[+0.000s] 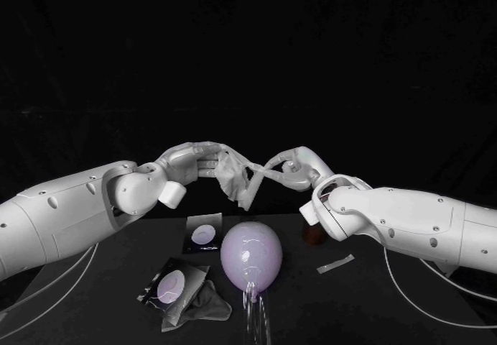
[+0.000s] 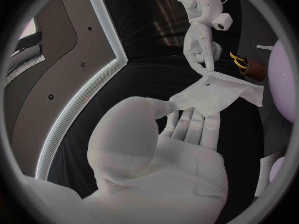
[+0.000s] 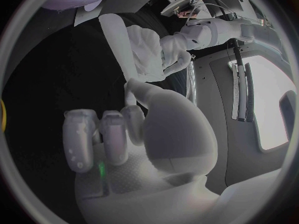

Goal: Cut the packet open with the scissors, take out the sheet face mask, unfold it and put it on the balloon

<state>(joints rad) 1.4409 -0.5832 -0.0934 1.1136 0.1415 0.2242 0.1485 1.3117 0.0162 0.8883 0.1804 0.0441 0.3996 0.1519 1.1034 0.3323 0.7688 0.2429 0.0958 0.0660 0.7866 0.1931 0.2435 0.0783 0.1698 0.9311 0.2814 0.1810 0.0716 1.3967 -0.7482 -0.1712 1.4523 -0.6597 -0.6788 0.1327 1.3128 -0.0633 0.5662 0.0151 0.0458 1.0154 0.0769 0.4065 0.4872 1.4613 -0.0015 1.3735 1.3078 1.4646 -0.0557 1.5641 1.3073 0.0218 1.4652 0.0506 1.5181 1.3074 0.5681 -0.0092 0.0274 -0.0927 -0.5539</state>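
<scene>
Aloft, limp creased white sheet mask (image 1: 238,183)

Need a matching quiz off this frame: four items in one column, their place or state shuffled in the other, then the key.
Things:
1. sheet mask
2. balloon
3. pale strip
4. dark packet

Places or states:
A. on the table, just left of the balloon
B. up in the air, held between the left robot hand and the right robot hand
C. on the table, right of the balloon
D. lilac, lying mid-table

Pairs: 1-B, 2-D, 3-C, 4-A
</scene>
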